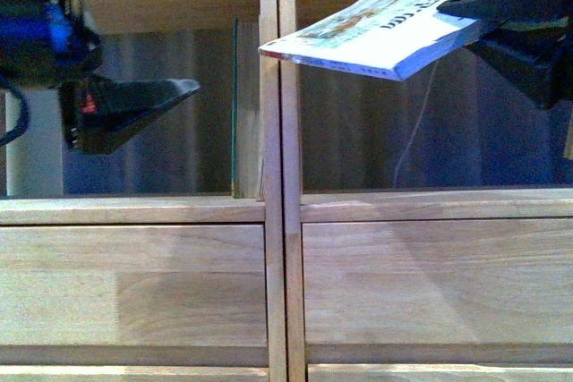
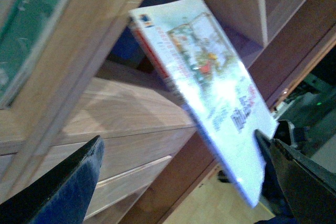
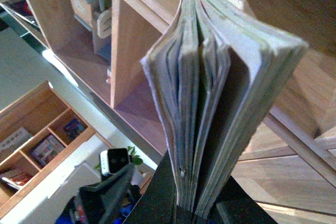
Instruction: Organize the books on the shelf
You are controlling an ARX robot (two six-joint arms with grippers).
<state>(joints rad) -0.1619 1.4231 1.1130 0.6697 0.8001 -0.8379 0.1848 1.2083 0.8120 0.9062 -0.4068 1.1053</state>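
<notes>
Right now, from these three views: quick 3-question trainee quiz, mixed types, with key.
1. True or false: the left pincer is shut on the teal book.
2. How does the right pincer hold the paperback? A) upright, spine down B) roughly flat, tilted, one corner in front of the central divider C) hanging straight down
3. Fill in: seen from the front, the teal book stands upright just ___ of the central divider (robot's own side).
Key: 1 false, it is open and empty; 2 B; 3 left.
</notes>
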